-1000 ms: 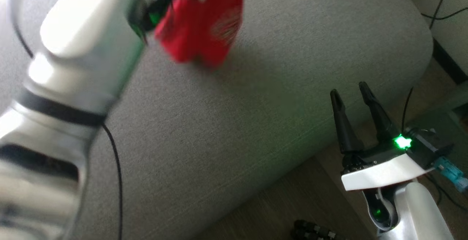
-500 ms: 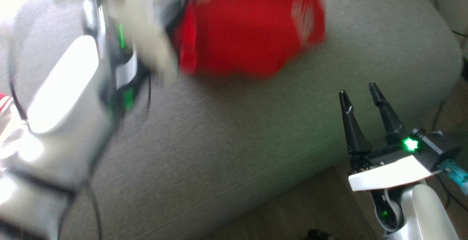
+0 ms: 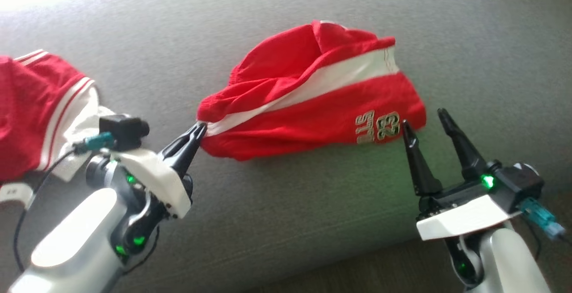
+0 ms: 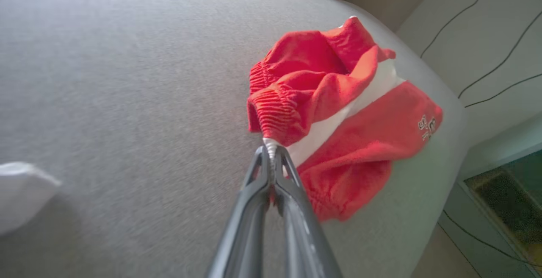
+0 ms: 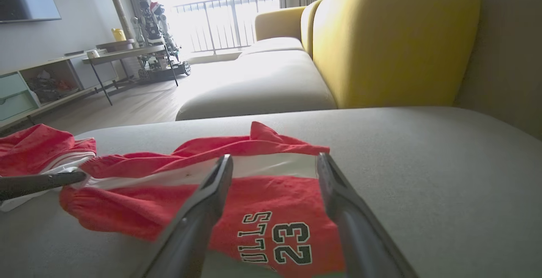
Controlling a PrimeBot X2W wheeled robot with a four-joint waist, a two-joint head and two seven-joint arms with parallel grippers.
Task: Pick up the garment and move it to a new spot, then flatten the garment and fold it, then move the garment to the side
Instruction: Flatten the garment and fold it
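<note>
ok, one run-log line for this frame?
left gripper: shut on red shorts | right gripper: open, near print | red shorts: crumpled on grey sofa

The shorts [image 3: 313, 101] lie on the sofa cushion [image 3: 268, 221]. One end is caught at the tips of the left jaws, and the rest stretches ahead of them. The other end lies just ahead of the right jaws. A second garment [image 3: 31, 105] lies on the cushion, left of the left jaws.

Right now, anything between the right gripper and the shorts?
Nothing visible. The open right gripper points straight at the printed end of the red shorts, above bare grey cushion. The left gripper is shut on the waistband at the opposite end, out of the way.
</note>
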